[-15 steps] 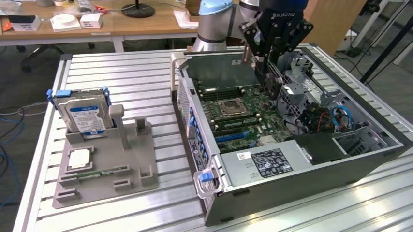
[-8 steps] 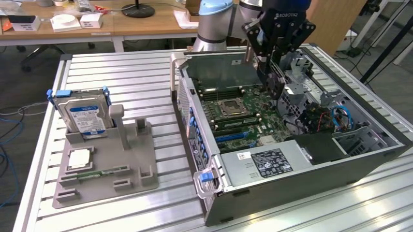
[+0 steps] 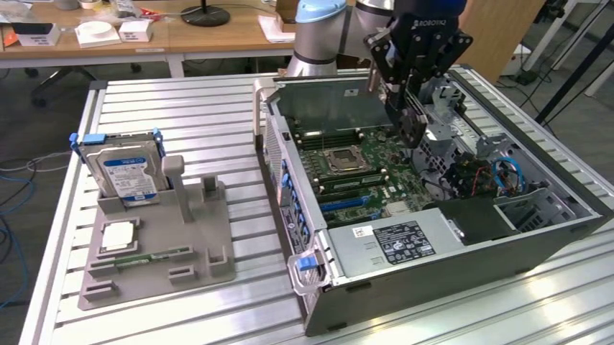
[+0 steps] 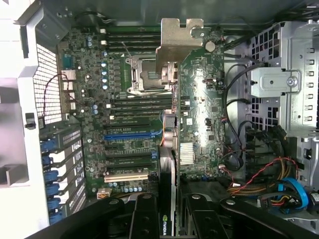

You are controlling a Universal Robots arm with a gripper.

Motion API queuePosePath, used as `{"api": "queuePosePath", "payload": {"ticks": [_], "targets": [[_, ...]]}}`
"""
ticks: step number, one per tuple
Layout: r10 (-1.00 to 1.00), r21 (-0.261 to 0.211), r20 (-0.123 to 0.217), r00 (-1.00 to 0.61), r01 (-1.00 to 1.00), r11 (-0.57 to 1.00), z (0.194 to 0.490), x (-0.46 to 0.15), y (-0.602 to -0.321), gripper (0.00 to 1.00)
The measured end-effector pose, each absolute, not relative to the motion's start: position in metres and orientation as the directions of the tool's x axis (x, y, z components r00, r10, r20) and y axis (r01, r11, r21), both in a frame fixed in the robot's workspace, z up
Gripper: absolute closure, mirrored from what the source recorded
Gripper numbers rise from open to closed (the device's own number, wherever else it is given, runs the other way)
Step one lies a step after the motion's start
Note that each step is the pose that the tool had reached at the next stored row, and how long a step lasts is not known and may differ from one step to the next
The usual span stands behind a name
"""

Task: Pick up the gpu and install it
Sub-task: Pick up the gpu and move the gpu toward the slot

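Wrist view | one tool [image 4: 167,206] clenched on one gpu [image 4: 168,164] | over one motherboard [image 4: 124,114]

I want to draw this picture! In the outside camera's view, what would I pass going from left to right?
Blue-labelled hard drive standing upright → CPU socket on the motherboard → gpu held in the gripper above the open case → blue cables inside the case.
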State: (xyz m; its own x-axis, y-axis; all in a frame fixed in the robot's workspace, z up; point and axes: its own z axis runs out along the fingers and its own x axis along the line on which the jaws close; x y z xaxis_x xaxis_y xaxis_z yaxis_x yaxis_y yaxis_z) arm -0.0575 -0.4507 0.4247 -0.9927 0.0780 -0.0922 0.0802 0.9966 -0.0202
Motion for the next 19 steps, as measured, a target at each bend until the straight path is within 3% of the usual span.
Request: {"api": "queuePosePath", "payload": {"ticks": [19], "targets": [[0.078, -0.021, -0.089, -0.993, 0.080, 0.997, 0.4240, -0.0473, -0.4507, 0.74]]}}
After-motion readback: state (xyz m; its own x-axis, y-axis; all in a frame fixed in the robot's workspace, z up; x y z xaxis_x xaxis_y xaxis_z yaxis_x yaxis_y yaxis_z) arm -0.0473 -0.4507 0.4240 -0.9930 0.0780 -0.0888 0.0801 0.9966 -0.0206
